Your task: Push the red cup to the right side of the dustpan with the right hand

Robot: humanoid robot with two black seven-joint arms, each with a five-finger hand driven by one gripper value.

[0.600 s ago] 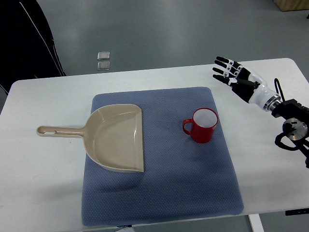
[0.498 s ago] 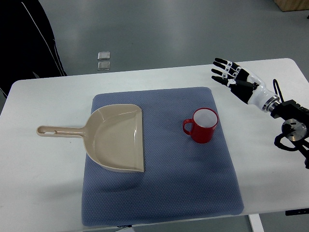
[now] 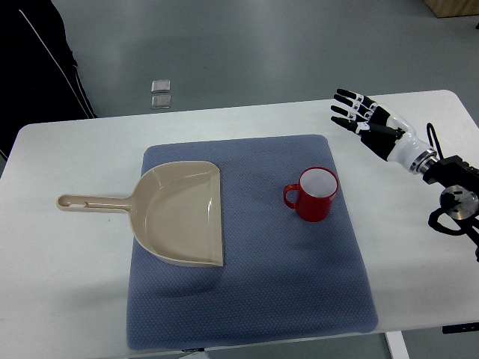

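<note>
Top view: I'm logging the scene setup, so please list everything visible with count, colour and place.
table: 1, white, fills most of the view
mat: 1, blue-grey, centre of the table
dustpan: 1, beige, left part of the mat, handle out over the table to the left
red cup: 1, upright on the mat, right of the dustpan, handle facing left
small square objects: 2, grey, on the floor beyond the table
person's clothing: dark, top left corner
right robot hand: 1, black and white, fingers spread, over the table's far right, clear of the cup

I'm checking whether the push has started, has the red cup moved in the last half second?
No. The red cup sits at the same spot on the blue mat, same gap from the dustpan.
</note>
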